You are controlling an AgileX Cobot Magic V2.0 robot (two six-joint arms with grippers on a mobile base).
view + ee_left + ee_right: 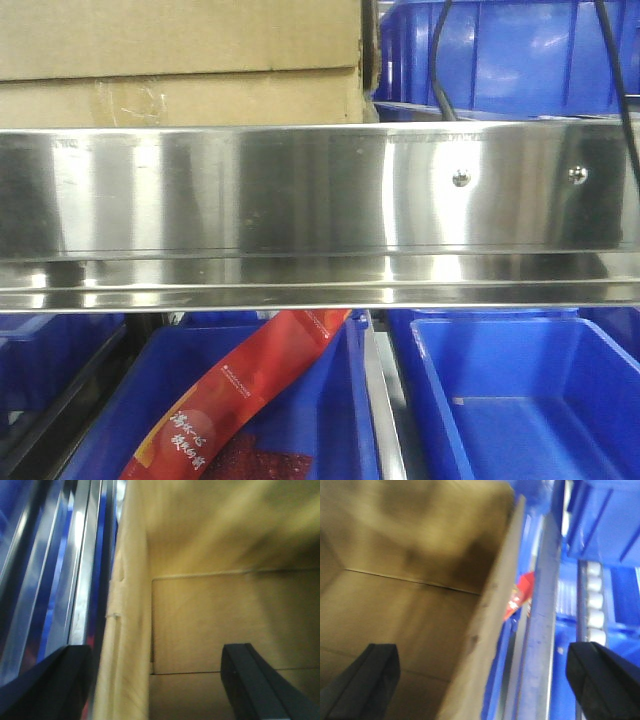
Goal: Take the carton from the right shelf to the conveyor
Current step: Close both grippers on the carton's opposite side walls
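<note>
Carton (180,60) is seen on the right shelf (320,200), at upper left behind its front edge. Left hand (150,680) and right hand (485,680) are spread wide, each straddling one carton side, nothing clamped.

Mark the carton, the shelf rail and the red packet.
carton (180,45): front view, upper front face.
shelf rail (300,200): front view, middle of the steel front.
red packet (235,395): front view, middle of the wrapper.
</note>
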